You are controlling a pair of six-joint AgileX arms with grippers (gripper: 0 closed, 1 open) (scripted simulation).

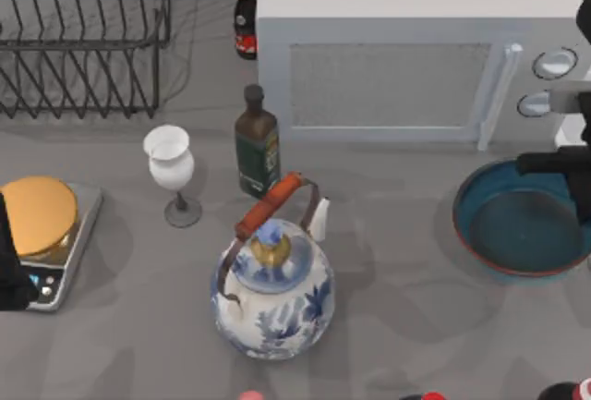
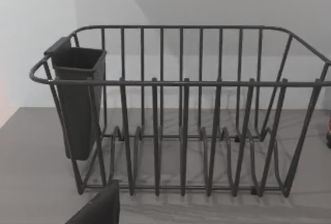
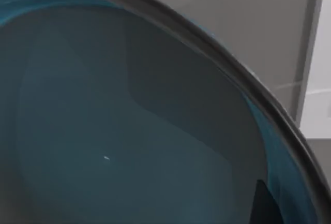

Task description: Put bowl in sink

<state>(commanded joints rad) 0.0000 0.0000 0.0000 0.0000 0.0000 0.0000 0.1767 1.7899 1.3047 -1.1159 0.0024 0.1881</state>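
The bowl (image 1: 522,224) sits on the bench (image 1: 397,326) at its right side, just in front of the microwave (image 1: 416,49), and my right gripper (image 1: 563,174) hangs over its far rim; whether those jaws are released or clenched I cannot tell. My right wrist view looks straight down into the teal glaze with the dark rim curving past. I judge the bowl stiff, glazed and slippery, fairly heavy for its width and likely to chip if knocked, so the thin rim is the place to pinch, one finger inside the wall and one outside, lifted level so it does not swing. I see no sink; the wire dish rack (image 1: 83,35) stands at the back left. My left gripper (image 1: 14,261) is parked at the left edge beside the scale (image 1: 51,234), its jaws also untellable. The teapot (image 1: 272,294), the white goblet (image 1: 171,169), the dark bottle (image 1: 256,146) and the red-capped bottle (image 1: 245,12) stand between; their labels are too small to read.
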